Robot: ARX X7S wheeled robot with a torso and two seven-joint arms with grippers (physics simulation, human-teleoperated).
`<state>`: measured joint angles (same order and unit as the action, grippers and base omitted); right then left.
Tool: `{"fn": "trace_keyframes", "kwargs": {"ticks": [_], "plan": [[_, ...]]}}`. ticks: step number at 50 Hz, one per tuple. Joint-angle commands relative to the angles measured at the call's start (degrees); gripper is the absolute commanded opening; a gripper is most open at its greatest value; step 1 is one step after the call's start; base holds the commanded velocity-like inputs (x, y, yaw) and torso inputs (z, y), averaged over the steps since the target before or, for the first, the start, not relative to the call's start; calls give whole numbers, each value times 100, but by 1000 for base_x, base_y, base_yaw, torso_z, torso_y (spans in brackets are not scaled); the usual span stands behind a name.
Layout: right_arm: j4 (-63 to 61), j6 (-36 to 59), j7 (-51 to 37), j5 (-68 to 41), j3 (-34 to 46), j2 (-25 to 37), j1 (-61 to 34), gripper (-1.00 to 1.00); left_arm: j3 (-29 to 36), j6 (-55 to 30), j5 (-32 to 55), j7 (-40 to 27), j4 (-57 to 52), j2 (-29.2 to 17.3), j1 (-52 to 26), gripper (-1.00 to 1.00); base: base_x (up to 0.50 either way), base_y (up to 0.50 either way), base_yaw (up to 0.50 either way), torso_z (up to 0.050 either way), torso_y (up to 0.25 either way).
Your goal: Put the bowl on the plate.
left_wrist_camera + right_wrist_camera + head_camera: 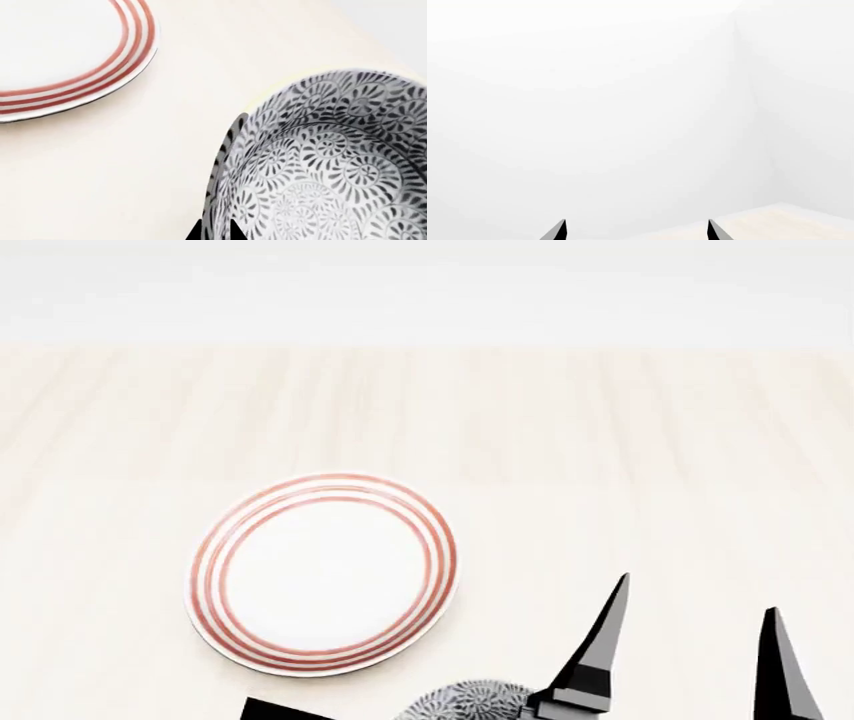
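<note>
Left wrist view shows your left hand point(215, 231) pinching the bowl point(327, 165) rim, plate point(67, 55) well apart; your right hand point(694, 650) hangs spread, holding nothing.

Plate point(324, 575) – glossy ceramic; table point(601, 440) – pale wood (matt).

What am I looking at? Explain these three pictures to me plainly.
This is a simulated two-armed robot. One picture looks down from its head; the other two come from cameras near each gripper. On the pale wooden table lies a red-ringed white plate, with nothing on it. The left gripper has a fingertip on either side of the patterned bowl rim, beside the plate, not on it. The right gripper is open and holds nothing; its camera faces a blank white wall.
</note>
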<state>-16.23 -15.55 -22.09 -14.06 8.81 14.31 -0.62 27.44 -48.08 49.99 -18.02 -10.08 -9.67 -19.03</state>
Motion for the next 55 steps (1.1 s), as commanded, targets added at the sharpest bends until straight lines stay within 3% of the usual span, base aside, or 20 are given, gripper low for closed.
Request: {"fn": "trace_keyframes", "kwargs": {"ticks": [1,11,25,41,55], "plan": [[1,-28,130,103,-78,-86,9,100,18,87,-224,70,119,35,-20,-100,0,0,0,0,0],[-45,-23,108,88,-47,-58,25,100,79,248,-411,123,-29,-83,-312,-100,0,0,0,0,0],[-22,-47,71,77,-30,-31,2,100,134,353,-936,241,-262,-266,-1781,-100,0,0,0,0,0],[-49,-24,31,60,8,9,2,100,-27,674,-1126,454,559,-242,-2378,-100,0,0,0,0,0],[24,-65,26,46,52,29,-2,100,-201,1170,-1419,644,2140,-57,-2956,-100,0,0,0,0,0]]}}
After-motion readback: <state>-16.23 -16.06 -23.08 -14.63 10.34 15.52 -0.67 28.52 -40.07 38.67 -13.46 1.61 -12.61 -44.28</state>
